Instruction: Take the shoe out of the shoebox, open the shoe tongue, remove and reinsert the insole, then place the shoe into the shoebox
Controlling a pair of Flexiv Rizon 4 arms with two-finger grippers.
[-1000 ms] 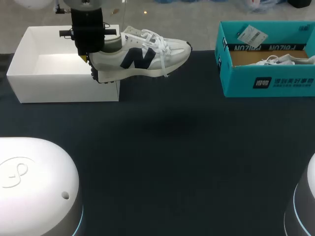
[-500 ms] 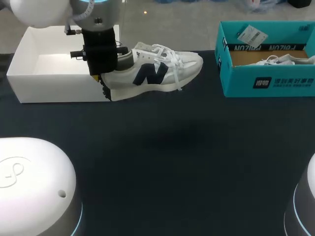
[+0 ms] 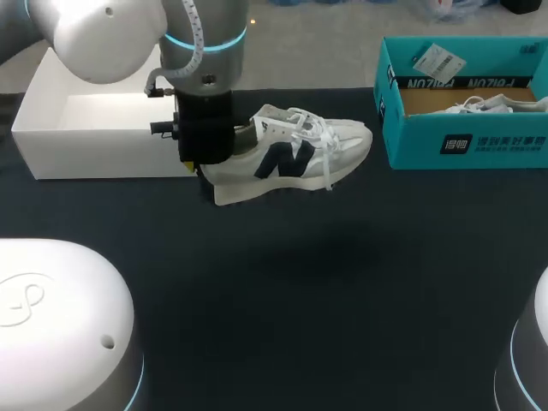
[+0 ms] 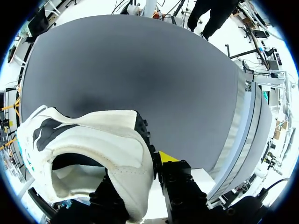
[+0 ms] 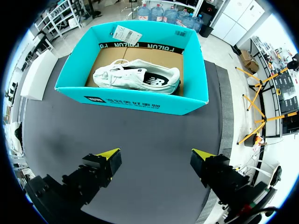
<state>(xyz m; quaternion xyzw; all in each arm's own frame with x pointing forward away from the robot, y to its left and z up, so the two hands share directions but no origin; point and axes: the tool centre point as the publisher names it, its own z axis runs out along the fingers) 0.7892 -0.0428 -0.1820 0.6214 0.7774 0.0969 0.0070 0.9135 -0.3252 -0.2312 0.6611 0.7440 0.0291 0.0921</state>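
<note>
1. The dark tabletop is lying bare in front of the robot's two bases, with a faint shadow falling on it under the lifted shoe.
2. The right claw is hanging over the tabletop with its yellow-tipped fingers spread wide apart, and it is gripping nothing.
3. The left claw is coming down from the left arm and is clamping the heel of the shoe. In the left wrist view, one yellow tip is pressing the outside of the heel while the other finger is sitting inside the collar.
4. The shoe, white with a dark logo on its side, is hanging clear above the tabletop. Its toe is pointing toward the teal shoebox and its laces are dangling loose.
5. The white shoebox is standing open at the far left, just behind and beside the gripped heel, with nothing showing inside it.
6. The teal shoebox is standing at the far right, well apart from the shoe. It is holding a second shoe standing upright on the brown cardboard floor.
7. A paper tag is resting on the teal shoebox's far rim.
</note>
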